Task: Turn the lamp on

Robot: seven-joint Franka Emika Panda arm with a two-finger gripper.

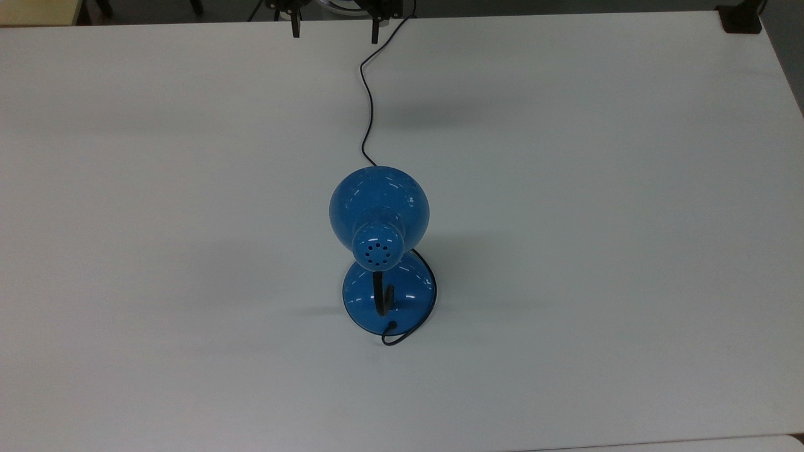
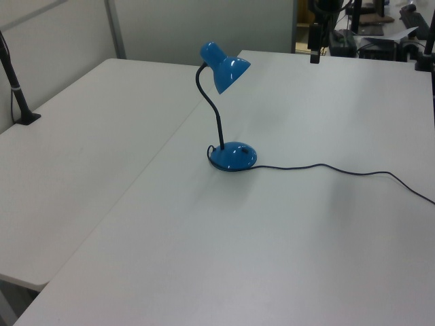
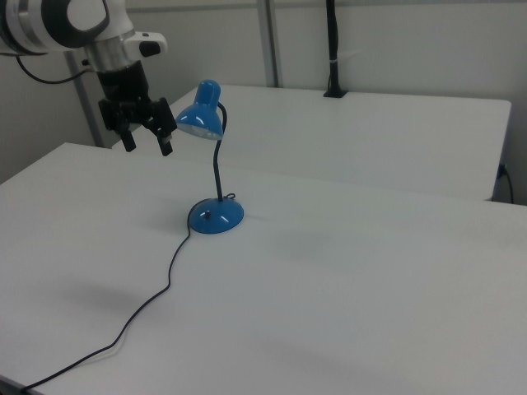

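Gripper (image 3: pixel 147 141) hangs in the air, fingers spread wide, holding nothing, well above the white table (image 3: pixel 346 288) at the right view's left. The blue lamp (image 3: pixel 212 164) stands mid-table, cord (image 3: pixel 160 292) trailing toward the near edge.

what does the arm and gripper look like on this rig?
White rounded arm links with a black joint band and a grey wrist section. A thin black cable loops beside it. The gripper is black, with two slim straight black fingers on a blocky black hand.
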